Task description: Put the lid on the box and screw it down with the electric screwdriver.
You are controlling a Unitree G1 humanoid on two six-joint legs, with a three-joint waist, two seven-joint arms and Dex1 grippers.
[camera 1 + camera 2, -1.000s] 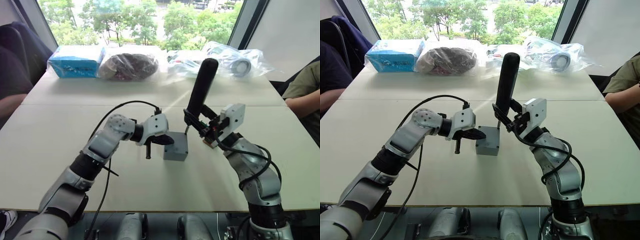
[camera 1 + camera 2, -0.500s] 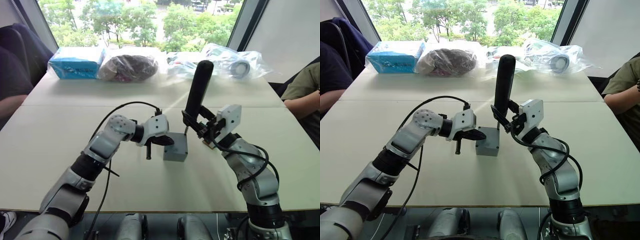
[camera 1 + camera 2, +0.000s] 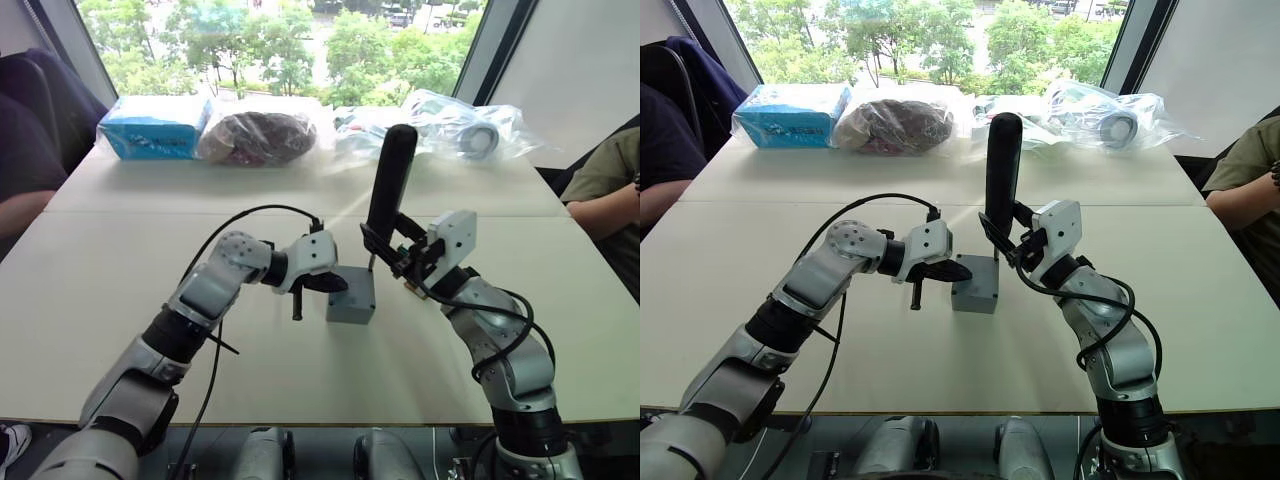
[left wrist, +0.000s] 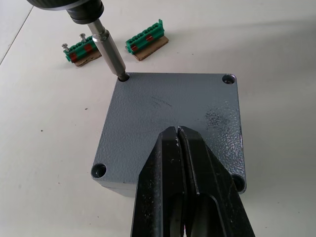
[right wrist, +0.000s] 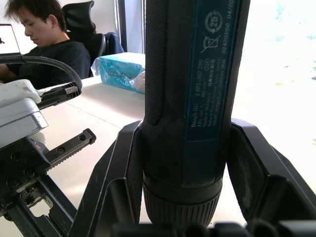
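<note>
Lid [image 4: 170,116] is already seated on the box [image 3: 351,303], centre of the head views, mid-table [image 3: 120,330]. So the first half of the job looks done; you're in the screwing phase.

Your right gripper [image 3: 1012,243] is clamped around the electric screwdriver [image 3: 1002,170], which stands near upright, just right of frame centre. In the left wrist view its metal bit [image 4: 109,52] sits in the lid's corner hole at upper left of that frame. Can't tell if a screw is in there or how deep it's driven.

Your left gripper [image 4: 177,163] has its two fingers pressed together, holding nothing, tips resting on or just above the middle of the lid, near the centre of the left wrist view. Looks like it's steadying the lid; contact not certain.

The other three corner holes: upper right [image 4: 227,79], lower left [image 4: 98,171], and lower right, partly hidden by the fingers. Whether the two in view hold seated screws or sit empty is too small to tell, so you can't count finished corners. My read: one corner in progress, up to three left.

Two green terminal-block connectors [image 4: 146,43] lie on the table just beyond the lid, upper left of the left wrist view, well apart from the work. Bagged items [image 3: 256,133] sit along the table's far edge, top of the head views.
</note>
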